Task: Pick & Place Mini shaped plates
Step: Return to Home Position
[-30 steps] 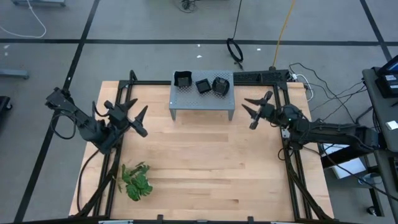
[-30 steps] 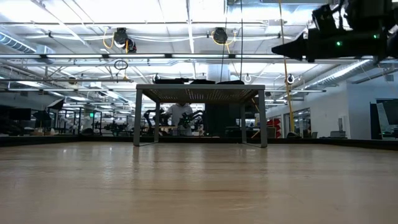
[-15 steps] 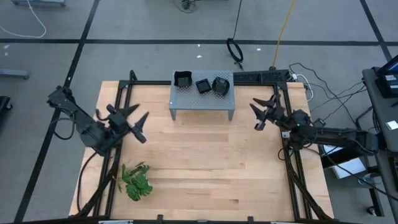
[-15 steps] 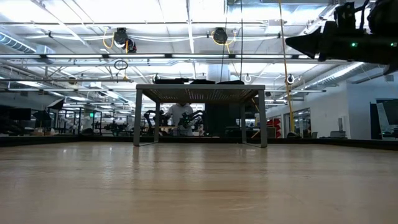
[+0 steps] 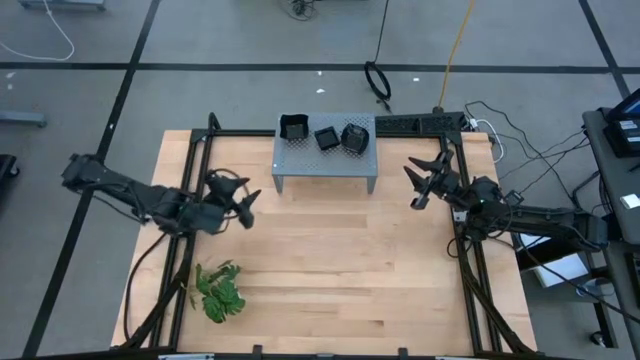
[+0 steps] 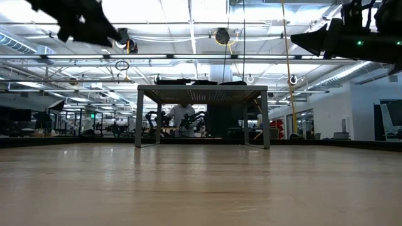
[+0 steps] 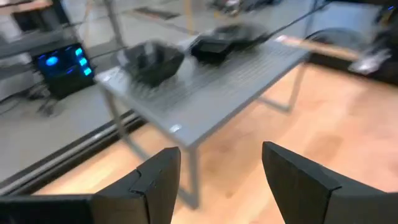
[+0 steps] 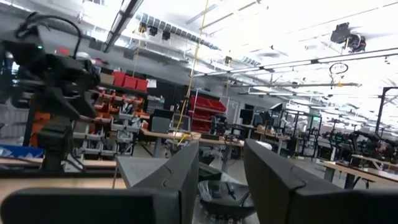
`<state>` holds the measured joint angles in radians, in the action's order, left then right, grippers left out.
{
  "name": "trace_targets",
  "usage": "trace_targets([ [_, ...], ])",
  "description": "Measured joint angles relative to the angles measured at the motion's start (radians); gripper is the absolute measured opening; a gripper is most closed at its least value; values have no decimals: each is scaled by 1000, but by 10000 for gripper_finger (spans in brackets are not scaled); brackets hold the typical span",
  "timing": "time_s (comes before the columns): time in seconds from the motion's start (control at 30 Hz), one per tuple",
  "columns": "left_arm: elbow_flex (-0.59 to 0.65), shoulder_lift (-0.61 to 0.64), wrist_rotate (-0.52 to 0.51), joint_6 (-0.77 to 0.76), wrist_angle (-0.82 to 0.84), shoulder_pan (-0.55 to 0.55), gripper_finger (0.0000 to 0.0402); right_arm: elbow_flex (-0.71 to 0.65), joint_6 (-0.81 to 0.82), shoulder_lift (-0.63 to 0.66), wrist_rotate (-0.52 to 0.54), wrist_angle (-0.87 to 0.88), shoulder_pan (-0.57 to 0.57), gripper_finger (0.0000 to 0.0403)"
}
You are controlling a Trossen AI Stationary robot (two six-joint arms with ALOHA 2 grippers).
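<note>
Three small glossy black plates (image 5: 293,127) (image 5: 327,137) (image 5: 355,136) rest on top of the grey perforated stand (image 5: 325,165) at the table's far middle. In the left wrist view the plates (image 7: 151,61) (image 7: 214,48) show on the stand (image 7: 224,81). My left gripper (image 5: 240,195) is open and empty, in the air left of the stand, pointing toward it; its fingers frame the left wrist view (image 7: 221,180). My right gripper (image 5: 425,180) is open and empty, in the air right of the stand; it shows in the low view (image 6: 308,41).
A green leafy sprig (image 5: 220,290) lies on the table near the front left. Black frame rails (image 5: 200,150) (image 5: 460,240) run along the table's left and right sides. Bare wood lies between the stand and the near edge.
My left gripper has swung toward the table's right, closer to the stand, as its arm stretched out, and has come into the low view at top left. My right gripper has drawn back a little toward the table's right edge, then kept still. Both stay open.
</note>
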<state>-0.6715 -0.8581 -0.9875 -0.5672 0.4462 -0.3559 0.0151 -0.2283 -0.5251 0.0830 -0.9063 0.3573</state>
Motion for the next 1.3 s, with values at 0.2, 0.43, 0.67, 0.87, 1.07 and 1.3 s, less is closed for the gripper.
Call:
trace_targets([
  [0.2,50,61,30,13,132,190,230,0,0,0,-1,48,0,114],
  [0.43,51,239,78,-6,278,327,230,0,0,-1,-1,97,0,114],
  [0.67,141,393,98,8,210,340,230,-1,0,-1,-2,96,0,114],
  [0.87,327,488,101,39,-35,340,230,-1,0,-2,-2,96,0,114],
  [1.07,515,508,148,120,-396,340,230,-1,0,-2,-2,96,0,114],
  [1.3,657,505,175,216,-709,341,230,-1,0,-2,-2,96,0,114],
])
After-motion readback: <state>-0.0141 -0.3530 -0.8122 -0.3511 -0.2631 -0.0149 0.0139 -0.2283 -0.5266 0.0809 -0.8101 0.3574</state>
